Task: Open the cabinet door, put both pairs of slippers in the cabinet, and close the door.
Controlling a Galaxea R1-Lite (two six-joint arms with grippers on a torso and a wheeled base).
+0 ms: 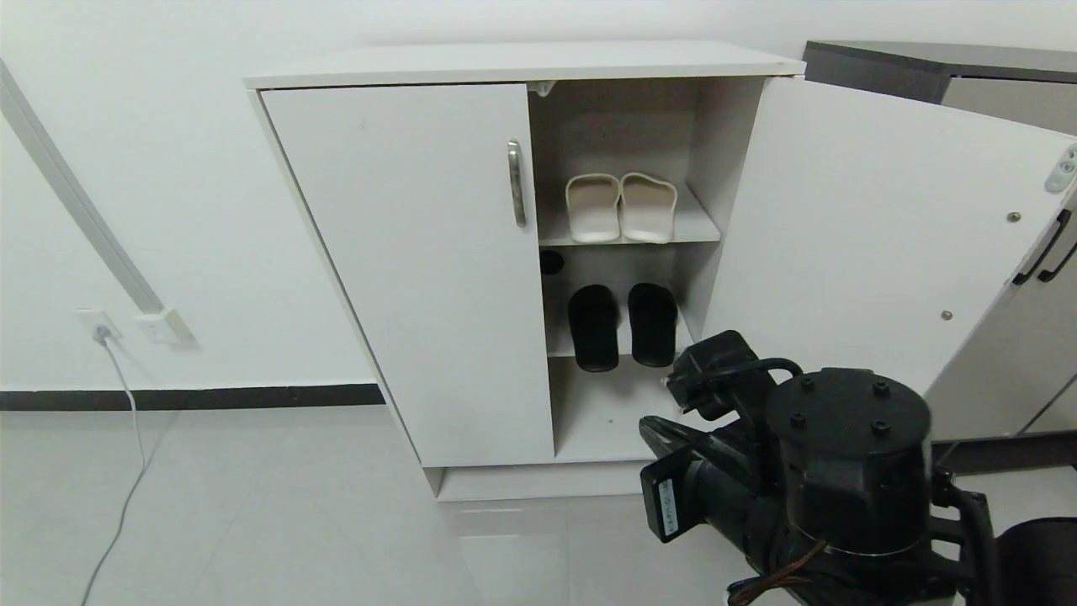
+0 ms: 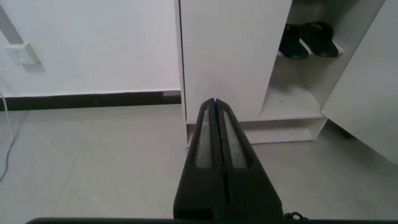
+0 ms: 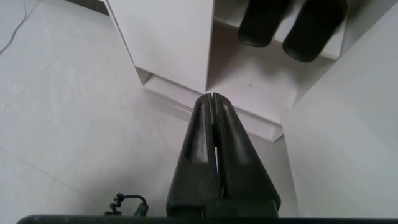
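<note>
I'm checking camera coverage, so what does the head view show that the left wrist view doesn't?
Head view, not left wrist view: the white slippers on the upper shelf, and the handle of the closed door. Left wrist view, not head view: the left gripper, shut and empty. Both: the black slippers and the closed left door.

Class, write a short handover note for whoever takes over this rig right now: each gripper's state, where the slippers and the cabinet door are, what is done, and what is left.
Left gripper: shut, empty, low over the floor, facing the cabinet.
Right gripper: shut, empty, low in front of the open compartment.
Cream slippers: side by side on the upper shelf.
Black slippers: side by side on the shelf below.
Right door: swung wide open. Left door: shut.
Done: door opened, both pairs inside.
Left: close the right door.
</note>
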